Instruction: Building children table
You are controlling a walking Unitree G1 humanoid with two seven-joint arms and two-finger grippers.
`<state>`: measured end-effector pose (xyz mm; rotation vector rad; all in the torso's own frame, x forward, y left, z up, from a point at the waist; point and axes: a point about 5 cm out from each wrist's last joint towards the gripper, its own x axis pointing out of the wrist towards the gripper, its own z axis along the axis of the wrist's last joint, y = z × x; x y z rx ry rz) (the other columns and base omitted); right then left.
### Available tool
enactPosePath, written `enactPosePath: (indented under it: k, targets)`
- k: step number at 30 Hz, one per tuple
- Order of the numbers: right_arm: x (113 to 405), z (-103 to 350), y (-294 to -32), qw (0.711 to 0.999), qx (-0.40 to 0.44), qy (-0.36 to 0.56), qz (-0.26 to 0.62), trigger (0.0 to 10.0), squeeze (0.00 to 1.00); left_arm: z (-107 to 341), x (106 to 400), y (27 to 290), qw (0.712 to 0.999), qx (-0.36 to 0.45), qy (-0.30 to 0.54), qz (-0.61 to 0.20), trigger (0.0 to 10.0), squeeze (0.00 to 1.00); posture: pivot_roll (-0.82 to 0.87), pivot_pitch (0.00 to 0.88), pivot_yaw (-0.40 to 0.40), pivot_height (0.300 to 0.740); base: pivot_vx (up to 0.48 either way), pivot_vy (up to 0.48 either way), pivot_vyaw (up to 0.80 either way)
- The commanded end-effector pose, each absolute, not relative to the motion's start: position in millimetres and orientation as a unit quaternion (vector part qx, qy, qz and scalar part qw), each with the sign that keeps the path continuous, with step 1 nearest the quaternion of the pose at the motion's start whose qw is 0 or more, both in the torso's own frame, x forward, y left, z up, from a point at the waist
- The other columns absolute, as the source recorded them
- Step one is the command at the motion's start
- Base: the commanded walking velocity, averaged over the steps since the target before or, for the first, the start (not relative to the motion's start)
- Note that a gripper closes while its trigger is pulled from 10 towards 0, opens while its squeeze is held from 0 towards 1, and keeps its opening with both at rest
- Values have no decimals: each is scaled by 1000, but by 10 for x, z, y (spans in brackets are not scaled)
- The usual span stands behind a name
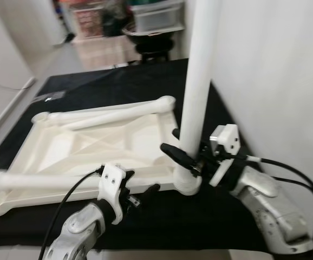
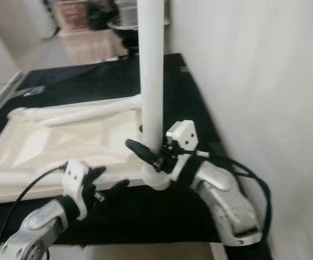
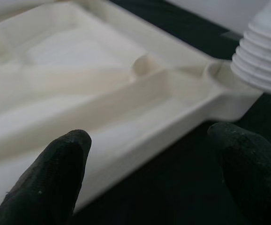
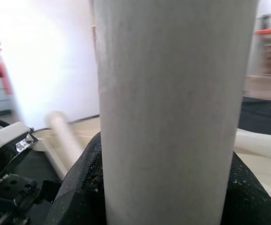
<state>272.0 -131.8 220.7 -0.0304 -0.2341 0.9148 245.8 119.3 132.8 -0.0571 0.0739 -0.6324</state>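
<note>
— Where's the white table top (image 1: 91, 146) right now?
— Lying upside down on the black cloth (image 1: 118, 81), ribs facing up, close to the white wall (image 1: 275, 76).

— And the upright leg (image 1: 197, 81)?
— Standing vertical at the table top's near corner by the wall, threaded end (image 3: 259, 61) right at the corner socket (image 1: 188, 183). Seated or just resting there, can't tell.

— Right hand (image 1: 186, 157)?
— Clamped on that upright leg, low down, just above the socket. Black fingers (image 4: 81, 183) pressed to both sides of the white tube in the wrist view.

— Left hand (image 1: 140, 196)?
— Just off the table top's near edge, over the black cloth, a little way from the upright leg. Fingers (image 3: 56, 173) spread wide, nothing between them, not touching the edge.

— Other legs?
— One long leg (image 1: 43, 181) lying along the table top's near edge. Two more lying along the far edge: one (image 1: 145, 105) ending at the far corner by the wall, another (image 1: 99, 120) resting at a slant just inside it.

— Beyond the table top?
— Pale floor (image 1: 99, 51) past the black cloth, a dark stool or stand (image 1: 154, 40), and some blurred storage boxes (image 1: 156, 16) further back.
</note>
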Motion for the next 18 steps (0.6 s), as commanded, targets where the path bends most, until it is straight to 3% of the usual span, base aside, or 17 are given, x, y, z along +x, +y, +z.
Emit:
enactPosePath:
  k: [1, 10, 18]
  targets:
    - [2763, 2243, -1355, 888, -21, -112, 445, 10000, 0, 1341, 2304, 1111, 924, -8, 45, -379, 10000, 0, -120, 145, 74, 740, 0, 0, 0]
    - [2897, 2284, -1622, 910, -63, -106, 395, 10000, 0, 1302, 2139, 1035, 897, 27, 64, -438, 10000, 0, -115, 162, 70, 740, 0, 0, 0]
    - [2807, 2353, -1870, 904, -44, -107, 412, 10000, 0, 1328, 2102, 1034, 893, 47, 54, -444, 10000, 0, -117, 176, 75, 740, 0, 0, 0]
